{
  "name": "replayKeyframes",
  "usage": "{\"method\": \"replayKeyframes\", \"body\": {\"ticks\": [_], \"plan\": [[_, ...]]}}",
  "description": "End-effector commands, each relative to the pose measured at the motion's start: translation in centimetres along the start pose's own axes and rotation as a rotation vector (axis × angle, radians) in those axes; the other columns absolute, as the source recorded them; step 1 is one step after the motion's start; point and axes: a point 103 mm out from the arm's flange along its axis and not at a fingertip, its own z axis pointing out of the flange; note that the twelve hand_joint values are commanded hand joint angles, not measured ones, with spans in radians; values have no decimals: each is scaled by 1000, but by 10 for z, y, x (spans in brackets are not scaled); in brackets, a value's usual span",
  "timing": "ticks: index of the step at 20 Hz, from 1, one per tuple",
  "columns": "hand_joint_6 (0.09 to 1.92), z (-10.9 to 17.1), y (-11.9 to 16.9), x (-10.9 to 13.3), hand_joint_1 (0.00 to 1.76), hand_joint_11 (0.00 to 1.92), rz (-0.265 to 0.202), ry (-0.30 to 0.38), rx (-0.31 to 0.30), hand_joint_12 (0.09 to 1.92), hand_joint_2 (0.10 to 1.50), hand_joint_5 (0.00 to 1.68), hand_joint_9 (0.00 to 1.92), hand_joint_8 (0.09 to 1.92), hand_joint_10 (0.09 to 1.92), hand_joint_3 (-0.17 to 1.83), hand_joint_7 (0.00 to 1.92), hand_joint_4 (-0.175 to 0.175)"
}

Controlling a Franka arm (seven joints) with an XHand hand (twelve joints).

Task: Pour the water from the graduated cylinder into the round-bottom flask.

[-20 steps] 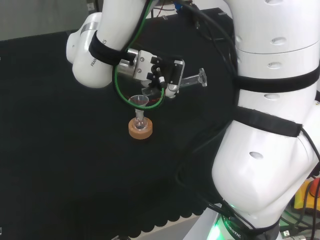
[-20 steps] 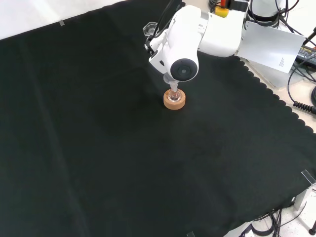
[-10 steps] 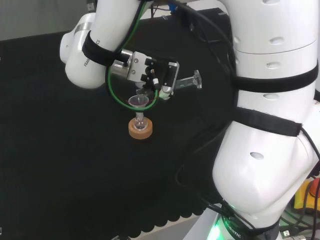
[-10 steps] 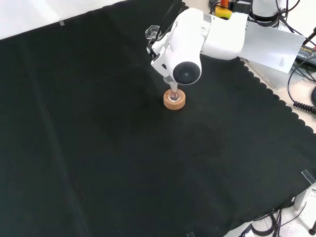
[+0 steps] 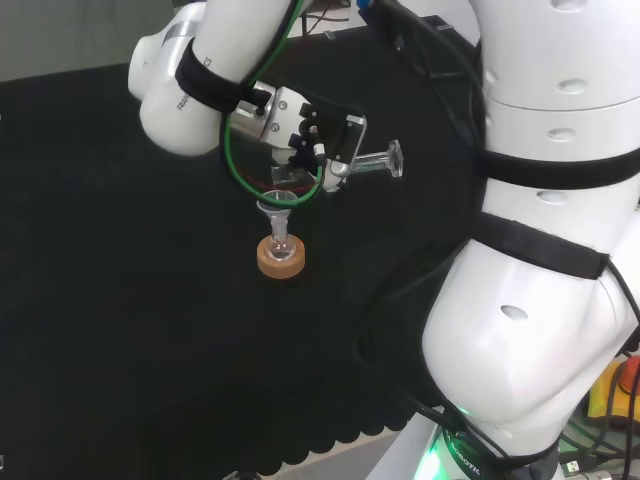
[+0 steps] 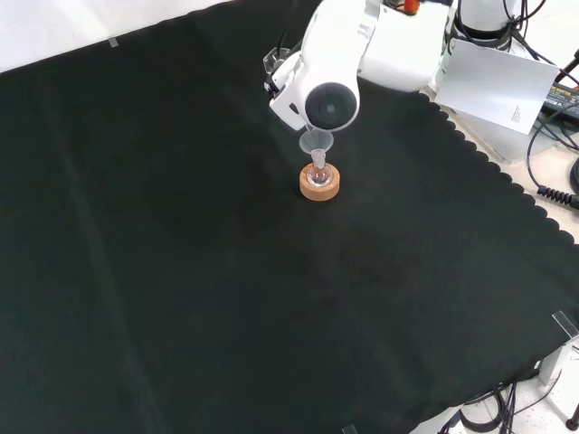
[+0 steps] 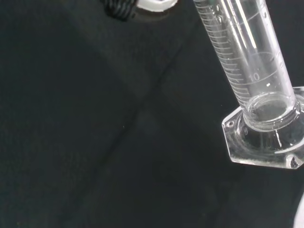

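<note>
Shifted slightly since a second ago, the hand (image 5: 318, 140) stays curled round the graduated cylinder (image 5: 372, 163), whose long axis lies near level, mouth just above the funnel (image 5: 277, 203) in the round-bottom flask (image 5: 281, 246) on its cork ring (image 5: 281, 260).

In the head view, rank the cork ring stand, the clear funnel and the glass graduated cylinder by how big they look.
1. Glass graduated cylinder, partly hidden by the hand
2. Cork ring stand
3. Clear funnel, close to the stand
</note>
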Motion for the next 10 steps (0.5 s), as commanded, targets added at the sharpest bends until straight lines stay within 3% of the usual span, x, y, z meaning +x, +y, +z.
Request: {"method": "replayKeyframes", "body": {"ticks": [1,7,10], "plan": [[1036,8,0,-11,1159,1371,-23,131,-44,644,898,1009,1508,193,87,438,1357,-175],[1040,12,0,-18,1159,1369,-31,200,-96,642,902,1005,1509,192,87,435,1356,-175],[1041,12,0,-22,1158,1370,-53,266,-125,642,904,1003,1510,191,87,432,1357,-175]]}}
